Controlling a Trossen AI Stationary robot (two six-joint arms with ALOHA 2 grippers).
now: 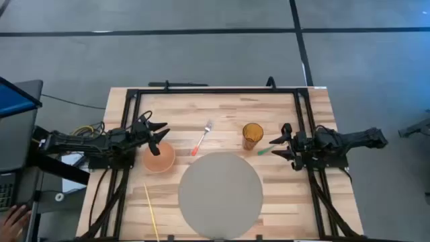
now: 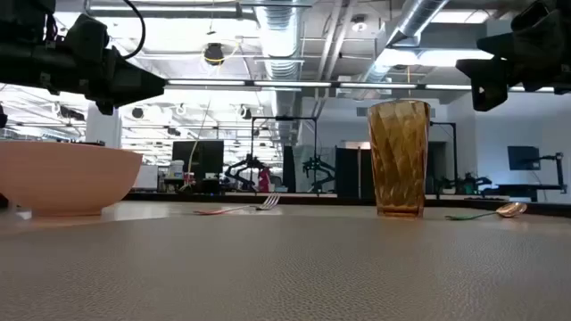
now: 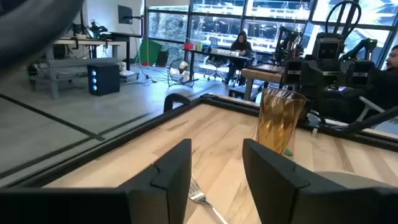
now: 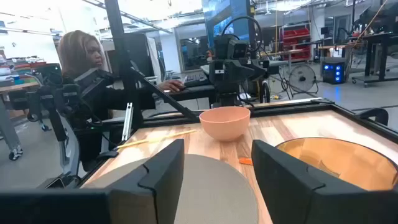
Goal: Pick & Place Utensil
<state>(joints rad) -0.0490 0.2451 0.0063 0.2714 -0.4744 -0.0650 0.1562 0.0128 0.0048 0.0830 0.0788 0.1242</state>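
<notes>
A fork point(image 1: 201, 139) with an orange handle lies flat on the wooden table between a pink bowl point(image 1: 159, 158) and an amber cup point(image 1: 252, 134). A green-handled spoon point(image 1: 264, 151) lies just right of the cup. My left gripper point(image 1: 160, 132) hovers open above the bowl's far rim, pointing toward the fork point(image 3: 199, 196) and cup point(image 3: 280, 121). My right gripper point(image 1: 277, 148) hovers open right of the cup and spoon, facing the bowl point(image 4: 225, 122). In the low view both grippers, left point(image 2: 134, 85) and right point(image 2: 491, 80), hang well above the table.
A large round grey mat point(image 1: 220, 195) covers the table's near middle. A thin yellow stick point(image 1: 152, 212) lies near the left front. A black frame point(image 1: 215, 89) rims the table. A person's hand point(image 1: 13, 218) shows off the table's left; a person point(image 4: 84, 56) sits beyond it.
</notes>
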